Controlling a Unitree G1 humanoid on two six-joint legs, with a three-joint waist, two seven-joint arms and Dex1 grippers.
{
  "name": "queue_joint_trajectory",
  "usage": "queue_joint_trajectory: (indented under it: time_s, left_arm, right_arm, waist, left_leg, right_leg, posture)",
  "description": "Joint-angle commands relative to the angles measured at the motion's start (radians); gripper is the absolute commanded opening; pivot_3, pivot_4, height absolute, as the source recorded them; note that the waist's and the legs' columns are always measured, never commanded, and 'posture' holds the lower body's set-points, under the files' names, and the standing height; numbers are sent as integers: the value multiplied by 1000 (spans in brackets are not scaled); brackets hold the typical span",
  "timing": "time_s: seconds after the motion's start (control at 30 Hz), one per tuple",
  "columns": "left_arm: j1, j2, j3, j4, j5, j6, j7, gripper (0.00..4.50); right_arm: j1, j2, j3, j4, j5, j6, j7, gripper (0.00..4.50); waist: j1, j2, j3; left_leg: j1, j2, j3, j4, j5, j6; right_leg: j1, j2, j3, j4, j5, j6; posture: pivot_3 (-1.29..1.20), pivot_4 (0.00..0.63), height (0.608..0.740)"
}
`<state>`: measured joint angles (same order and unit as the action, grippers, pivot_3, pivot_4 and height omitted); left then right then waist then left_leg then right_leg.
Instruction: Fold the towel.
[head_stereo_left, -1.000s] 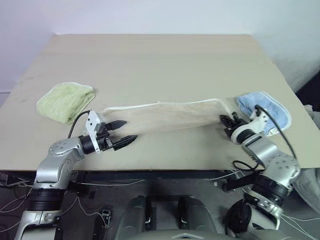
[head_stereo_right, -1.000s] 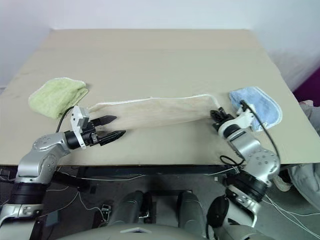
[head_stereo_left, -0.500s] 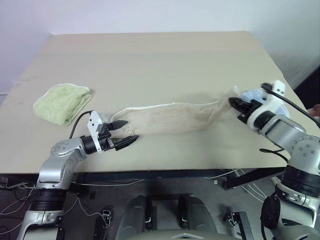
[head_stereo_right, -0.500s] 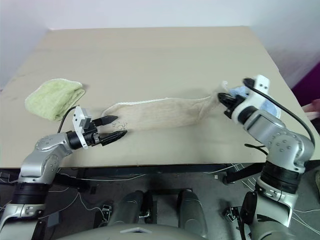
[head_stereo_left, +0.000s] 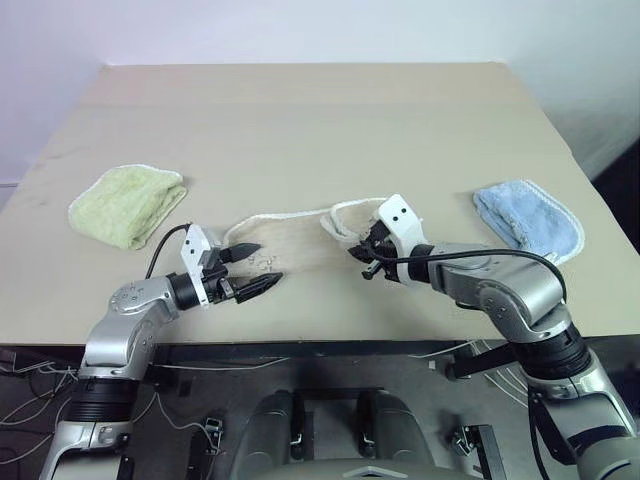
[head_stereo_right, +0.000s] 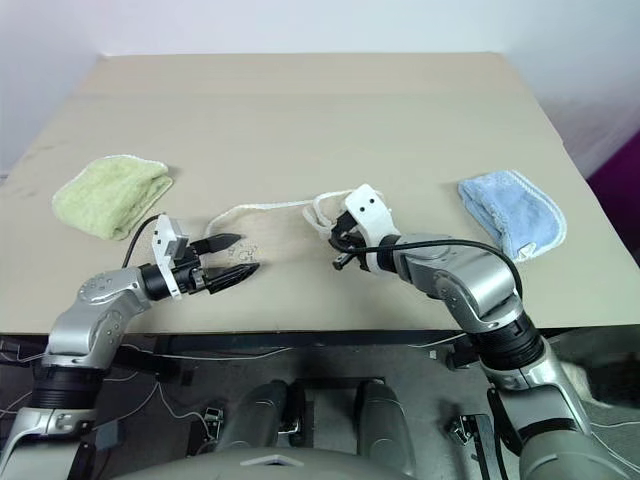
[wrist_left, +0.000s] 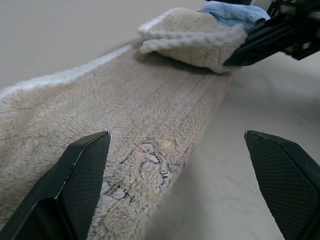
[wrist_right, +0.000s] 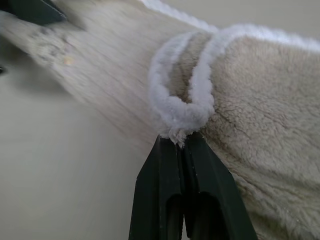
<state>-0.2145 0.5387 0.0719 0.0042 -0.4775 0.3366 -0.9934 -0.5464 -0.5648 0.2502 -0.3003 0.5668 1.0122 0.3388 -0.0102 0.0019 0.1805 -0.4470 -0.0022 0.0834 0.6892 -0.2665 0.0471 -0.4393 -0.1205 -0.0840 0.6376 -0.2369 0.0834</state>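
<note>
The towel (head_stereo_left: 300, 236) lay on the tan surface (head_stereo_left: 320, 130) a little below the middle of the head views, a long beige strip with white corded edging running from lower left toward centre. Its right end was lifted and doubled back over the strip, forming a loose fold just right of centre.

The right gripper (head_stereo_left: 366, 262) was at that fold, its arm coming in from the lower right of the frame. In the right wrist view its jaws were pressed together on the white corded edge of the towel (wrist_right: 182, 117), with the beige pile bunched above and to the right of them.

The left gripper (head_stereo_left: 255, 266) sat at the lower left of the head views, at the towel's left end. Its jaws stood wide apart, one finger over the cloth and the other over bare surface just below the towel's near edge. In the left wrist view the two black fingers (wrist_left: 82, 170) framed the strip, which carried some dark handwritten marks (wrist_left: 137, 170) near that end; the folded-over end and the other gripper showed at the upper right of that view.

A small light-green towel (head_stereo_left: 128, 203) lay at the left of the surface, well apart from the beige one. A small light-blue towel (head_stereo_left: 528, 220) lay at the right, also apart.
</note>
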Motion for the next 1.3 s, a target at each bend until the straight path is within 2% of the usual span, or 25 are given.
queue_joint_trajectory:
  time_s: [0.03, 0.13, 0.17, 0.27, 0.43, 0.6, 0.7, 0.87, 0.97, 1.13, 1.3]
  left_arm:
    - [6, 1, 12, -42, -9, -8, 7, 4500]
    - [11, -2, 9, -51, -11, -4, 11, 4500]
    - [11, -2, 8, -52, -12, -4, 12, 4500]
    - [14, 0, 8, -54, -15, -1, 12, 4500]
    - [41, -13, 50, -85, -77, 55, 43, 4500]
    - [87, -54, 127, -136, -189, 165, 132, 4500]
    - [102, -98, 183, -157, -251, 247, 252, 4500]
    - [156, -143, 237, -223, -342, 358, 382, 4500]
    - [191, -165, 256, -269, -382, 405, 460, 4500]
    - [266, -190, 271, -334, -428, 469, 577, 4500]
    - [311, -235, 305, -376, -511, 513, 700, 4500]
  right_arm:
    - [7, 16, -23, -2, -40, -33, 17, 8]
    - [21, 26, -27, -10, -47, -32, 38, 8]
    - [27, 29, -30, -17, -47, -30, 46, 453]
    - [44, 32, -49, -49, -35, -23, 69, 1291]
    - [78, -4, -176, -157, 28, -30, 119, 3038]
    - [42, 24, -283, -109, 48, -50, 116, 3038]
    - [13, 57, -271, 12, -10, -110, 106, 2386]
    - [-31, 141, -210, 271, -126, -314, 145, 807]
    - [-18, 177, -175, 393, -173, -406, 197, 807]
    - [68, 192, -65, 483, -287, -529, 268, 807]
    - [99, 198, -83, 454, -305, -568, 286, 807]
  waist:
    - [-1, 0, 0]
    - [-1, 0, 0]
    - [-1, 0, 0]
    - [0, 0, 0]
    - [-1, 0, 0]
    - [-3, 0, 0]
    - [-2, 0, 0]
    - [-3, 0, 0]
    - [-3, 0, 0]
    - [-4, 0, -1]
    - [-3, -1, -2]
  left_leg:
    - [0, 0, 0, 0, 0, 0]
    - [0, 0, 0, -1, 0, 0]
    - [0, 0, 0, -1, 0, 0]
    - [0, 0, 0, -1, 0, 0]
    - [0, 0, 0, -1, 0, -1]
    - [2, 0, 0, -3, 0, -1]
    - [3, 0, 0, -4, 1, -2]
    - [3, 0, 0, -4, 1, -2]
    - [4, 0, 0, -4, 1, -2]
    - [5, 0, 0, -4, 1, -2]
    - [16, 0, 0, -7, -1, -4]
  right_leg:
    - [0, 0, 0, 0, 0, 0]
    - [0, 0, 0, 0, 0, 0]
    - [0, 0, 0, 0, 0, 0]
    - [0, 0, 0, 0, 0, 0]
    - [0, -1, 0, -1, 0, 0]
    - [1, -1, 0, -3, 0, 0]
    - [1, 0, 0, -3, 0, 0]
    - [2, 1, 0, -3, 1, 1]
    - [3, 2, -1, -3, 1, 2]
    - [5, 2, -1, -3, 1, 2]
    - [14, 2, -1, -5, 1, 2]
  posture:
    - [0, 150, 701]
    - [0, 150, 701]
    - [0, 150, 701]
    - [0, 150, 701]
    - [0, 150, 701]
    - [0, 150, 701]
    - [0, 150, 701]
    - [0, 150, 701]
    - [0, 150, 701]
    - [0, 150, 701]
    - [0, 150, 701]
